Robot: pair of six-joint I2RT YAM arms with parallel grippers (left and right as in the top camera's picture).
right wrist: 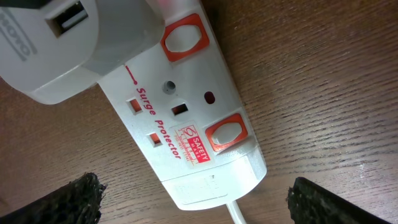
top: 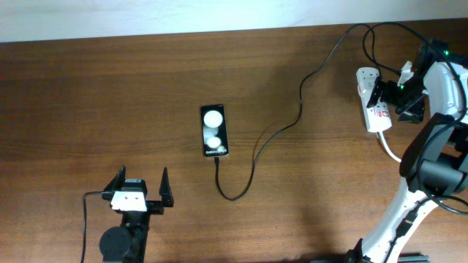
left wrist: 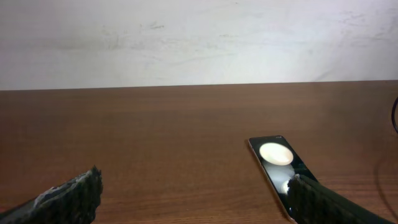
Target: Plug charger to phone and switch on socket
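Note:
The phone (top: 213, 130), a black slab with two white spots, lies flat mid-table and shows in the left wrist view (left wrist: 275, 157). The charger (top: 300, 109), a thin black cable, loops from the phone's near end across to the far right, toward the socket (top: 374, 109). Whether its tip sits in the phone I cannot tell. The socket (right wrist: 186, 118) is a white strip with two red switches (right wrist: 226, 134), and a white adapter (right wrist: 68, 50) is plugged into it. My right gripper (top: 393, 98) (right wrist: 193, 193) hangs open over the socket's cord end. My left gripper (top: 139, 188) (left wrist: 193, 190) stands open near the front edge, left of the phone.
The socket's thick white cord (top: 390, 148) trails toward the right arm's base (top: 431, 168). A pale wall (left wrist: 199, 37) runs behind the table's far edge. Bare brown wood (top: 95, 95) lies left of the phone.

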